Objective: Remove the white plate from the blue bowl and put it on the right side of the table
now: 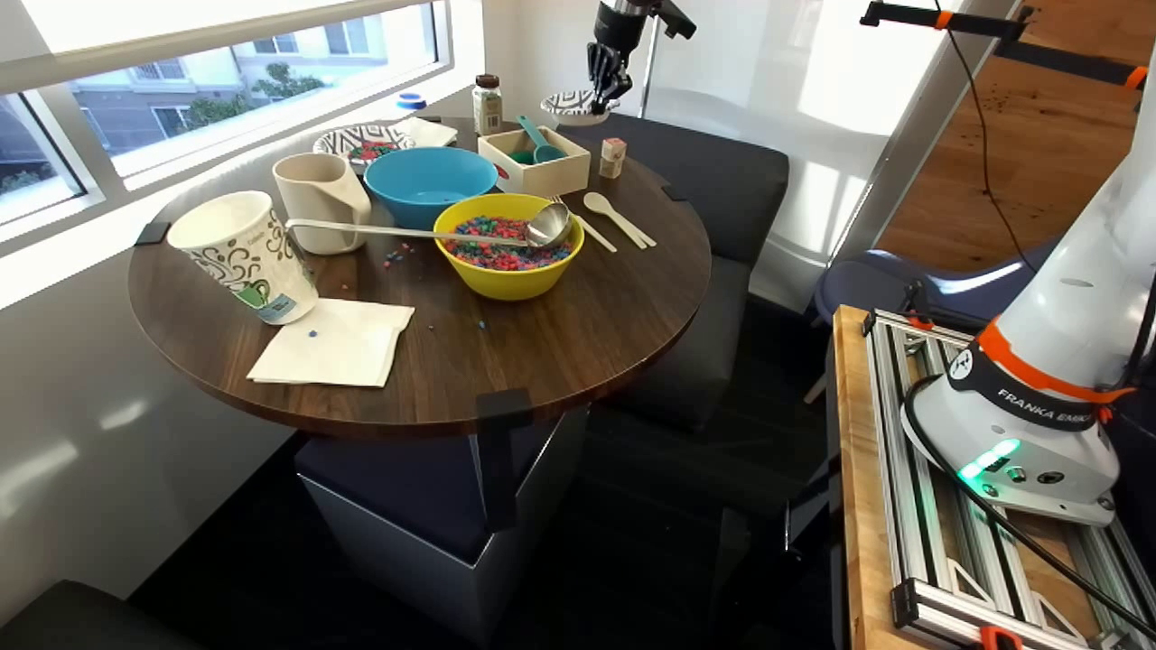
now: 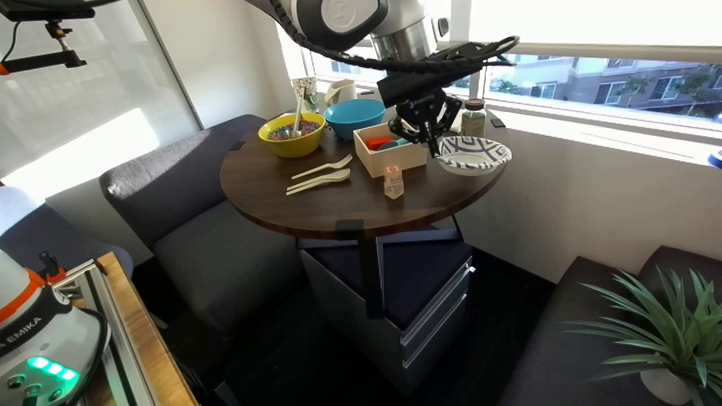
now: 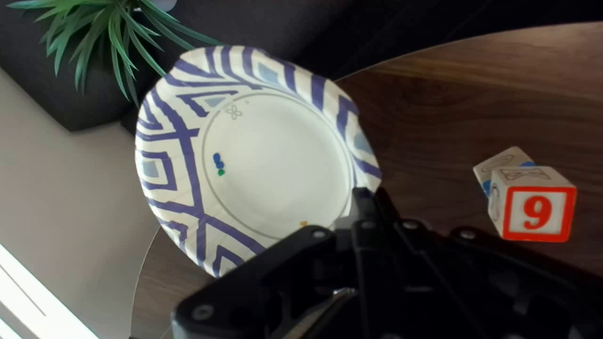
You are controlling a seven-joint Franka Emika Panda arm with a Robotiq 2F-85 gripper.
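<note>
The white plate (image 1: 569,101) with dark-blue markings hangs by its rim from my gripper (image 1: 603,104). In the wrist view my fingers (image 3: 370,195) are shut on the rim of the plate (image 3: 278,160), and a few small beads lie inside it. In an exterior view the plate (image 2: 474,158) is at the table's edge beside the jar; its exact height above the wood is hard to tell. The blue bowl (image 1: 429,181) stands apart from it on the table (image 1: 542,352) and also shows in the other exterior picture (image 2: 354,119); its visible inside is plain blue.
A cream box (image 2: 389,160) with a teal scoop, a letter block (image 2: 393,183) and a jar (image 2: 472,119) stand near the plate. Pale cutlery (image 2: 321,175) lies nearby. A yellow bowl (image 1: 510,280) holds beads and a ladle. Another patterned dish (image 1: 336,142) sits by the window.
</note>
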